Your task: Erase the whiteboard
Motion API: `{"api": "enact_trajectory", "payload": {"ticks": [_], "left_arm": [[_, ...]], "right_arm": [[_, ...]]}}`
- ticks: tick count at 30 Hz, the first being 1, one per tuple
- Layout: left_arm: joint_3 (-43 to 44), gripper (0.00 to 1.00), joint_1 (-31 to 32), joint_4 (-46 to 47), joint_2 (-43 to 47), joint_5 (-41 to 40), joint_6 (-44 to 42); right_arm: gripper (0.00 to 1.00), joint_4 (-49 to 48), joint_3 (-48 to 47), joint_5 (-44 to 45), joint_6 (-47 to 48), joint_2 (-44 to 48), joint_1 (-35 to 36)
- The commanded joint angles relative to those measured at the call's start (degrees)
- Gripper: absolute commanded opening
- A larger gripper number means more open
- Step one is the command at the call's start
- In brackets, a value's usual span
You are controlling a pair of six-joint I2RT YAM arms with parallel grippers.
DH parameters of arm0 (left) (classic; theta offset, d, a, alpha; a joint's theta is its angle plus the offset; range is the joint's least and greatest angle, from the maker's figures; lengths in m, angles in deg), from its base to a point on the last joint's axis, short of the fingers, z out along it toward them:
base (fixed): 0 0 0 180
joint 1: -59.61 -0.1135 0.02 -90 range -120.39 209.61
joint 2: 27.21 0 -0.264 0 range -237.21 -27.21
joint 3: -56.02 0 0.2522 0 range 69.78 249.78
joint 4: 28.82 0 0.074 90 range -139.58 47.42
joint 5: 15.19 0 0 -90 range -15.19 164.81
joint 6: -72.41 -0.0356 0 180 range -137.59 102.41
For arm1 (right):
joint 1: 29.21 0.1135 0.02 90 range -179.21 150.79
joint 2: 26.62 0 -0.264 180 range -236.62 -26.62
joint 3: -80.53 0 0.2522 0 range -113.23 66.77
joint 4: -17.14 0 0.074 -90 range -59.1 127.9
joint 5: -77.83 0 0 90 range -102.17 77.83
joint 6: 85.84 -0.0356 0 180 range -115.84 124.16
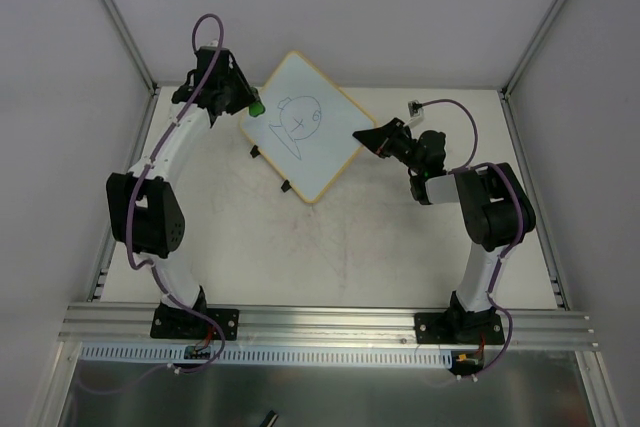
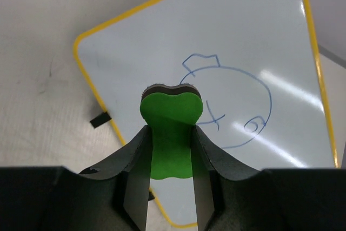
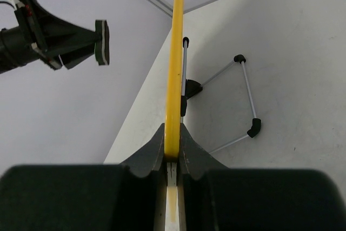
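The whiteboard (image 1: pixel 318 152) is square with a yellow frame and stands tilted at the back of the table, with a blue doodle (image 1: pixel 300 119) on it. My right gripper (image 1: pixel 362 136) is shut on the whiteboard's right edge; the right wrist view shows the yellow frame (image 3: pixel 175 52) edge-on, pinched between the jaws of that gripper (image 3: pixel 173 133). My left gripper (image 1: pixel 250 105) is shut on a green eraser (image 1: pixel 257 106) at the board's left corner. In the left wrist view the eraser (image 2: pixel 170 128) hangs over the whiteboard (image 2: pixel 243 41) beside the doodle (image 2: pixel 232 106), apart from the surface.
Two small black clips (image 1: pixel 255 152) sit on the board's lower left edge. A wire stand with black joints (image 3: pixel 246 101) shows behind the board. Aluminium rails (image 1: pixel 330 322) run along the table's near edge, and grey enclosure walls stand behind and at both sides.
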Motion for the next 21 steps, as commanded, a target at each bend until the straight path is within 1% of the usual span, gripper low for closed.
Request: {"api": "enact_trajectory", "payload": {"ticks": [1, 2, 6, 8, 9, 12, 15, 18, 21], "left_arm": [[7.38, 0.00, -0.61, 3.34, -4.79, 4.95, 2.25], [10.35, 0.00, -0.61, 3.52, -6.19, 6.43, 2.43], [14.77, 0.00, -0.53, 4.48, -14.36, 10.83, 4.45], [13.73, 0.00, 0.09, 7.46, -15.96, 12.07, 3.41], [13.29, 0.00, 0.44, 8.34, -17.01, 10.68, 2.79], [13.46, 0.00, 0.62, 11.42, -19.03, 10.75, 0.51], [12.85, 0.00, 0.62, 14.23, -19.48, 10.40, -0.64], [11.53, 0.00, 0.62, 18.09, -19.74, 11.72, -1.34], [11.18, 0.00, 0.18, 18.20, -19.92, 10.76, -0.65]], "right_arm": [[0.00, -3.79, -2.57, -3.17, 0.71, 0.09, 2.18], [0.00, -3.79, -2.66, -3.26, 0.62, 0.00, 2.27], [0.00, -3.44, -2.49, -2.73, 1.06, 0.18, 2.44], [0.00, -2.74, -2.66, -2.82, 1.59, 0.53, 2.88], [0.00, -2.30, -2.66, -2.73, 1.94, 0.70, 2.97], [0.00, -1.86, -2.75, -2.64, 2.47, 0.79, 3.24], [0.00, -1.86, -2.66, -2.73, 2.38, 0.88, 3.24], [0.00, -1.68, -2.84, -2.73, 2.29, 0.79, 3.24], [0.00, -1.59, -2.84, -3.08, 1.85, 0.71, 3.24]]}}
